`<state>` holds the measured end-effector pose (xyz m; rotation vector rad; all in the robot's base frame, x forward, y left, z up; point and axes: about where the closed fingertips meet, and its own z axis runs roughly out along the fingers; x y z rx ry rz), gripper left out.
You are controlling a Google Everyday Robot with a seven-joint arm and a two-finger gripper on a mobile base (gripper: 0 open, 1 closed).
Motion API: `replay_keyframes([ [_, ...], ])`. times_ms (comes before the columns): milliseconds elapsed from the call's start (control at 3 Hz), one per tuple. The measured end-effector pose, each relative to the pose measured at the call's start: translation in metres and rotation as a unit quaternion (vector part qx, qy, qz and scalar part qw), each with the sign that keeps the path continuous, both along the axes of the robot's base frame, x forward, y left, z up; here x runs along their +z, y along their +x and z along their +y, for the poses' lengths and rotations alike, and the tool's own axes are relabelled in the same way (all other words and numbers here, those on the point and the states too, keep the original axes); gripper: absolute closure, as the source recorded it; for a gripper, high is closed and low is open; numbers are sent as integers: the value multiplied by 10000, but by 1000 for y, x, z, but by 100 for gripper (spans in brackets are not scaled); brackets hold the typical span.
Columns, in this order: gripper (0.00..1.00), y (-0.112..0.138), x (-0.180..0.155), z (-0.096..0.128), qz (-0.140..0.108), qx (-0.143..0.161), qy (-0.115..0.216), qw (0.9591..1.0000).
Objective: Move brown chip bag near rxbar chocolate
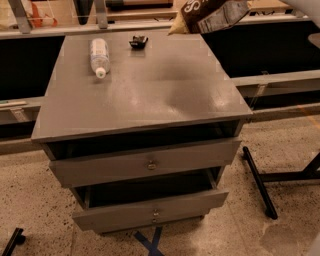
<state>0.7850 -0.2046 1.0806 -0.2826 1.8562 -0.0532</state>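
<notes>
The brown chip bag (210, 15) hangs in the air above the far right corner of the grey cabinet top (150, 95), partly cut off by the frame's top edge. My gripper (248, 5) is at the bag's right end at the top edge, mostly out of frame, and holds the bag up. The white arm (306, 5) shows in the top right corner. The rxbar chocolate (138, 41), a small black wrapper, lies on the cabinet top near the far edge, left of the bag and lower.
A clear plastic bottle (99, 56) lies on the far left of the cabinet top. Two drawers (150, 162) below stand slightly open. Black stand legs (257, 182) lie on the floor to the right. A rail (275, 80) runs behind.
</notes>
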Motion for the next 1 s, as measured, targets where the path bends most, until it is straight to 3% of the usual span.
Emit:
replay_keyframes([
  [333,100,4,0,-1,-74,-121,90,9999],
  [667,100,35,-2,2,-464,-349,36,9983],
  [1000,100,69,10,-4,-922,-595,-131,9939],
])
